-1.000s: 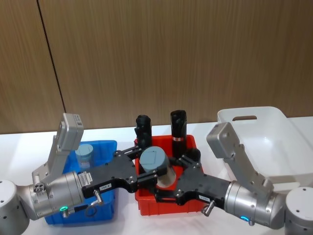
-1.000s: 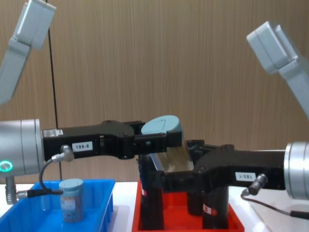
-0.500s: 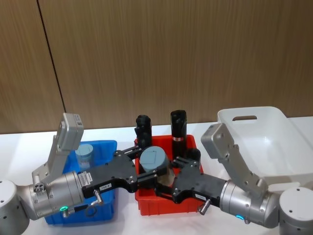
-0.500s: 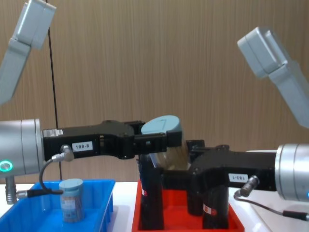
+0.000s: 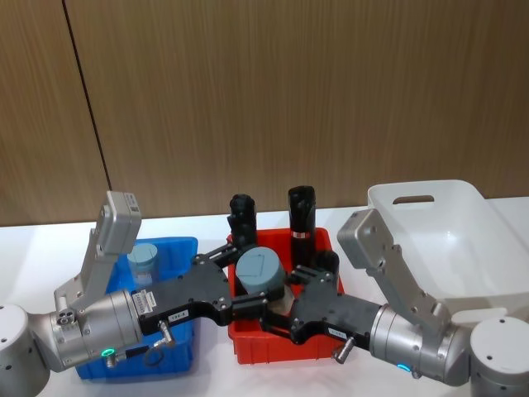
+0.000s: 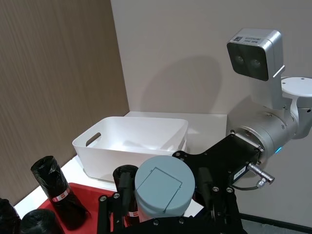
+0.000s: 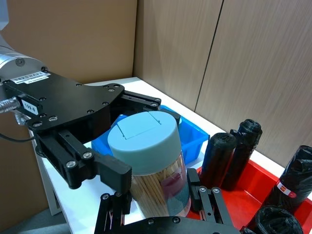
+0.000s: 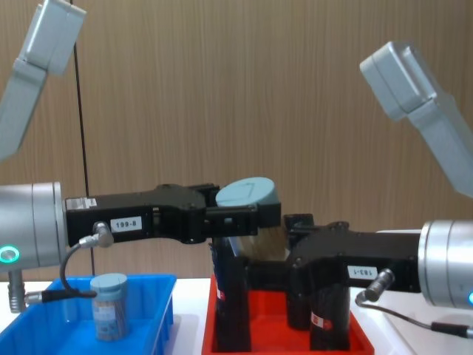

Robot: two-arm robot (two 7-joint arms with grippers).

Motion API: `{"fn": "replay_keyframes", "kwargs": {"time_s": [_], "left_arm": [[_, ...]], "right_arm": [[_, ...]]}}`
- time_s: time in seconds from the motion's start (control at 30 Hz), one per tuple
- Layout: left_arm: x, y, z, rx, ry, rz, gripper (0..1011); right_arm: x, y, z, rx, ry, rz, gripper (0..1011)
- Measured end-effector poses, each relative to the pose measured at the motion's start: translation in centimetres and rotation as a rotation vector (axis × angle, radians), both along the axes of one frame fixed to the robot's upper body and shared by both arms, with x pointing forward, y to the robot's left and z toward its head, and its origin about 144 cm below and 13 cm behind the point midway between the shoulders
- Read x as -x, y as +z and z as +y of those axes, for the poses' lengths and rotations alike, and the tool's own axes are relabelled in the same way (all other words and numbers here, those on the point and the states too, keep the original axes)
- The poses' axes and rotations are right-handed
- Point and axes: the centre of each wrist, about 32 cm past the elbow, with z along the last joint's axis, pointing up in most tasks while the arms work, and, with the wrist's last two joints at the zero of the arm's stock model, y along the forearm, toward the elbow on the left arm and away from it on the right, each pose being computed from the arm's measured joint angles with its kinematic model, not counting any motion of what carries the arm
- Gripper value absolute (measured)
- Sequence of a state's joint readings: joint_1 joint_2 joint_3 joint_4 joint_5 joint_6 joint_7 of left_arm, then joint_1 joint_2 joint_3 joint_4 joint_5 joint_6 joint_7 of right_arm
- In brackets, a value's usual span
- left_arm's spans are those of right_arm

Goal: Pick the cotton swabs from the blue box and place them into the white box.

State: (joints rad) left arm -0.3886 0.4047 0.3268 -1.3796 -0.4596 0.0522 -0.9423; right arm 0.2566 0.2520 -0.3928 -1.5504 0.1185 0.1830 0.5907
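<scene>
A cotton swab jar (image 5: 260, 270) with a pale blue lid hangs tilted above the red tray (image 5: 273, 349). My left gripper (image 5: 250, 283) is opening around its lid (image 8: 246, 194). From the other side my right gripper (image 5: 287, 304) is shut on the jar's clear body (image 7: 158, 187). One more cotton swab jar (image 5: 143, 258) stands upright in the blue box (image 5: 180, 246) at the left. The white box (image 5: 463, 217) sits at the right, behind the right arm.
Black rolls (image 5: 302, 211) with red-white labels stand upright in the red tray, right below and behind the held jar. A brown wood-panel wall runs along the back of the white table.
My right gripper has moved left, closing in around the jar's body. The left gripper and the jar have stayed almost still.
</scene>
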Motion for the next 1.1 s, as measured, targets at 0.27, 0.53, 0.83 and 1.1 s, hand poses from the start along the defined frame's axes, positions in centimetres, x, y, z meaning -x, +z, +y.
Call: {"fn": "replay_keyframes", "kwargs": {"time_s": [0.27,0.53,0.83,1.1], "left_arm": [[0.0,0.0,0.0,0.0,0.0,0.0,1003],[0.0,0.0,0.0,0.0,0.0,0.0,1003],[0.0,0.0,0.0,0.0,0.0,0.0,1003],[0.0,0.0,0.0,0.0,0.0,0.0,1003]], "right_arm": [[0.2,0.0,-0.2,-0.003,-0.005,-0.001,677],[0.3,0.1,-1.5,-0.013,-0.044,-0.003,677],[0.3,0.3,-4.3,-0.024,-0.135,-0.013,677],[0.0,0.7,-7.0,-0.031,-0.236,-0.026,677]]}}
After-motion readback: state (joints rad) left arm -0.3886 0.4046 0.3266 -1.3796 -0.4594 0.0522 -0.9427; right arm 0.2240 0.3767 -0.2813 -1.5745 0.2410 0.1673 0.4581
